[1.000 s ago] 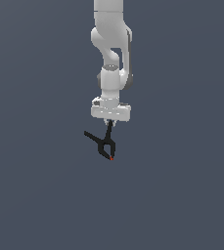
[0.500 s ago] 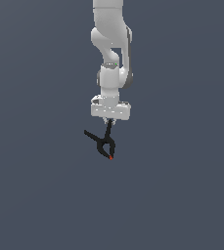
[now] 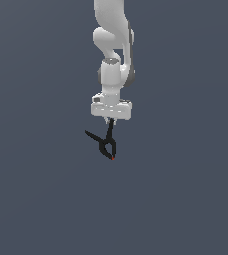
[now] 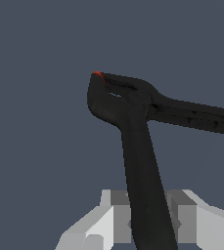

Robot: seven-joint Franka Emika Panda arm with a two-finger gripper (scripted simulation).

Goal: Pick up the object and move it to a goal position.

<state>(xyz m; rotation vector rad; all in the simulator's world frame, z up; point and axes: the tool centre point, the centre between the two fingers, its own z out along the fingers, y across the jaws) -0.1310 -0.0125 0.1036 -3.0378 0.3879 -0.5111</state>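
Little has changed over the last second: the spring clamp (image 3: 106,144) is still held aloft, at most raised a shade. One handle is pinched between the fingers (image 4: 117,215) of the gripper (image 3: 110,121) — the other juts toward the exterior view's left, red tip downward. Transport is judged under way. No edge, goal marker or obstacle is seen — open room on every side.

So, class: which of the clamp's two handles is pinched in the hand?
The upright handle rising into the hand; the other handle sticks out free toward the exterior view's left.
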